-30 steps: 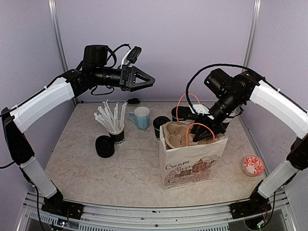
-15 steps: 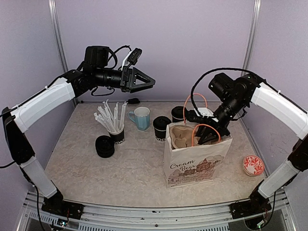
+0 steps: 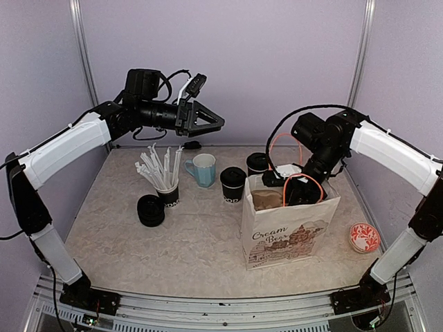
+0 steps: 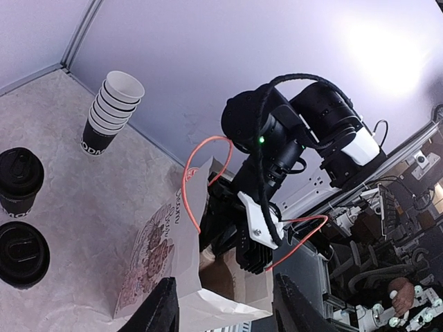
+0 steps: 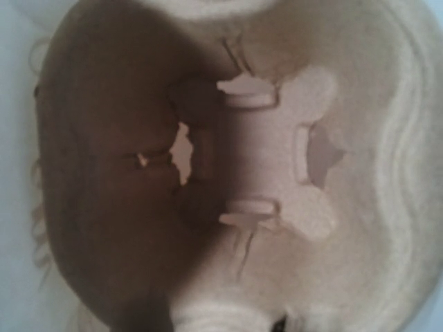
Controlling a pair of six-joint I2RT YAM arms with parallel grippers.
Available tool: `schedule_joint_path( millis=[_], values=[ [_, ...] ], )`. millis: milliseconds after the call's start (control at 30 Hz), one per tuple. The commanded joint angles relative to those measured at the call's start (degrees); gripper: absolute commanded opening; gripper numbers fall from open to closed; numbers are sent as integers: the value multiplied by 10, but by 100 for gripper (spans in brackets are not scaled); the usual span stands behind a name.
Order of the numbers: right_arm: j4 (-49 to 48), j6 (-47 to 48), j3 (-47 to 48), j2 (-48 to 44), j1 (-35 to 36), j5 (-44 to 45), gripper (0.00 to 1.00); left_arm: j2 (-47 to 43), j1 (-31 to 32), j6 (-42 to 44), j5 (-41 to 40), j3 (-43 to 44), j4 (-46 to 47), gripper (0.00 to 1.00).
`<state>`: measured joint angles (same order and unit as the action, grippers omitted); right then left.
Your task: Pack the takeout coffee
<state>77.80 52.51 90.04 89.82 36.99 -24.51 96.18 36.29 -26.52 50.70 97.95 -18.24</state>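
Has the right gripper (image 3: 294, 194) sunk in the bag (image 3: 287, 235) over the tray (image 3: 265, 200), likely seating it (grip unreadable), the left gripper (image 3: 220, 123) aloft, partly open, empty, and the 2 cups (image 3: 232, 184) (image 3: 257, 164) standing just behind the bag.

carrier (image 3: 266, 200) in bag (image 3: 291, 232), takeout cups (image 3: 233, 181) just behind its left

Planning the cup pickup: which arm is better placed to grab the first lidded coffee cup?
Probably left: the left gripper hangs open and empty above the table, while the right gripper is down in the paper bag beside the lidded cups.
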Motion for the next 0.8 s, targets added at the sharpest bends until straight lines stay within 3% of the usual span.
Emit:
schedule_joint_path(
  millis=[0,767],
  values=[
    [9,-17,-7,15,27,24,18,7,-2,13,1,-3,-2,46],
    [-127,-78,-163,18,70,54,23,-5,-1,31,7,-44,27,48]
  ],
)
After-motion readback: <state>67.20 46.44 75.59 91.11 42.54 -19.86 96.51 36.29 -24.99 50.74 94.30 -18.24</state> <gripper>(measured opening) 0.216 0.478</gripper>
